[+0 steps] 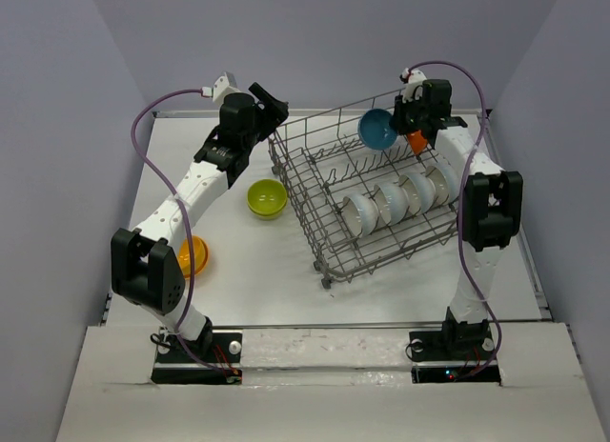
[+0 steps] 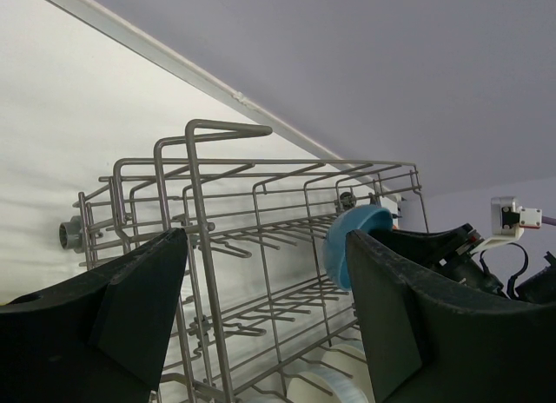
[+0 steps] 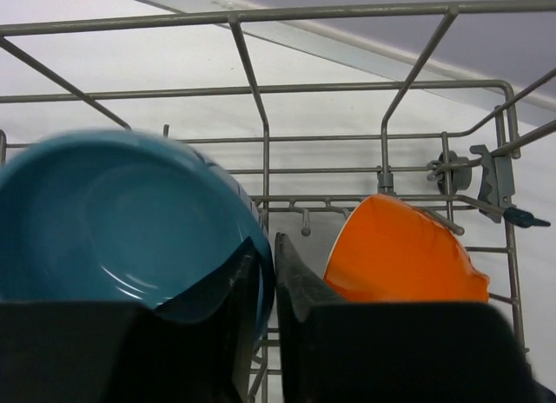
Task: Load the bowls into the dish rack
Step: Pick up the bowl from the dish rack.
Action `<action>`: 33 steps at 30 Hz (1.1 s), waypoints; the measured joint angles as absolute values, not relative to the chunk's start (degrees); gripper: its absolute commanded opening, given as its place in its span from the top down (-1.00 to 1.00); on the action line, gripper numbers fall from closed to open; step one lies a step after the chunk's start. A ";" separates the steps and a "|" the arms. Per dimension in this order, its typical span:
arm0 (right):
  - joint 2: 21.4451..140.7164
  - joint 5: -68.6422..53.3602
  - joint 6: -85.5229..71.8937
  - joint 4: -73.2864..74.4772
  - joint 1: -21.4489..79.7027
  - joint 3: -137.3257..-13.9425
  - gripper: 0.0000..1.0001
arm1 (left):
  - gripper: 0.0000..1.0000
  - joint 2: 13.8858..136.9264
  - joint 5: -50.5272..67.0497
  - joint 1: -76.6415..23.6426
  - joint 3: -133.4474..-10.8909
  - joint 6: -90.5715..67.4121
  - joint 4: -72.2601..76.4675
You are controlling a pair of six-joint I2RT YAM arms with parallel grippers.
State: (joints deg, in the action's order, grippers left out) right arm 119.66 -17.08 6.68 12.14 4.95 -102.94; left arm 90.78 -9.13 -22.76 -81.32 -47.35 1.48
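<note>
Your right pincer (image 3: 268,247) grips the blue bowl (image 3: 130,212) over the rack (image 1: 305,206); left pincer (image 1: 272,104) is released. Next, I'd seat it beside the orange bowl (image 3: 400,255).

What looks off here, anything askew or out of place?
The dish rack sits skewed on the table, not square to its edges. A lime bowl and an orange bowl lie outside it, left of the rack, the orange one half under the left arm. Nothing looks spilled or broken.
</note>
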 measured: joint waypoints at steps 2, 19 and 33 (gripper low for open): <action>119.66 -17.15 6.66 12.21 4.95 -102.94 0.85 | -0.65 90.78 -9.15 -22.76 -81.32 -47.35 1.50; 114.10 1.32 8.05 14.33 9.65 -102.91 0.98 | -0.65 90.78 -9.04 -22.79 -81.32 -47.33 1.50; 109.71 55.40 58.50 -22.83 36.14 -94.00 0.98 | -0.66 83.66 -10.31 -23.42 -79.05 -44.31 -0.05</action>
